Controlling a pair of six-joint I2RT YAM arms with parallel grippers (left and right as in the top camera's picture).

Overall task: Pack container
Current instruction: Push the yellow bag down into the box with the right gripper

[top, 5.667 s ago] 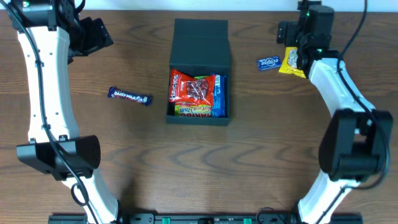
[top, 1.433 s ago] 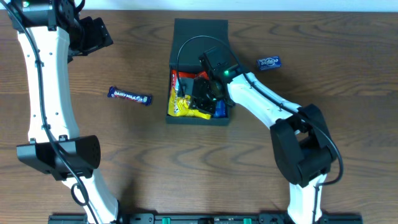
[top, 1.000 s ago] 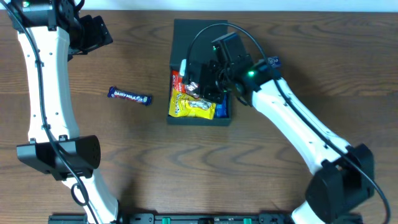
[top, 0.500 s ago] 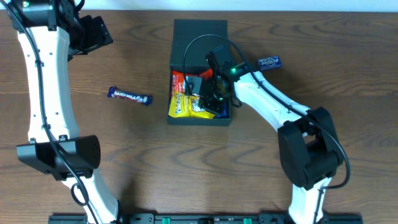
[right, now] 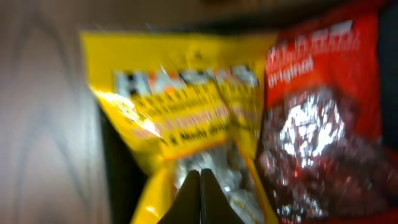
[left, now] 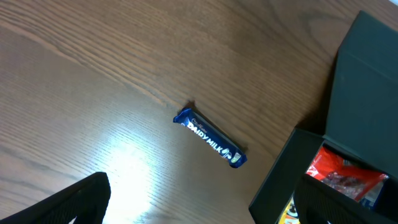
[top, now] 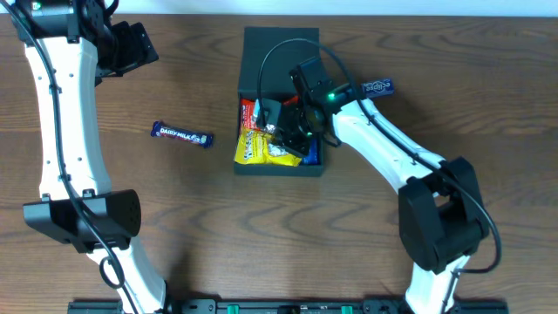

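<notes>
Right gripper (top: pixel 289 133) had fingers pinched together over the yellow snack packet (top: pixel 264 150) in the dark container (top: pixel 279 168) at table centre; packet lapped the left wall; probably best nudged rightward, then pressed flat; left gripper (top: pixel 132 49) hung wide, far left.

1. Container (top: pixel 281 54) sits mid-counter (top: pixel 200 218), w/ lid flap lying open behind the compartment.
2. In compartment: snack packet (top: pixel 261 151) at front-left, sweets bag (top: pixel 249 113) behind it.
3. Choc bar (top: pixel 183 134) on counter, left of container, well apart.
4. Small pack (top: pixel 377 87) on counter, right of container, near lid.
5. Right claw (top: pixel 290 133) over compartment; left claw (top: pixel 138 48) far back-left.
</notes>
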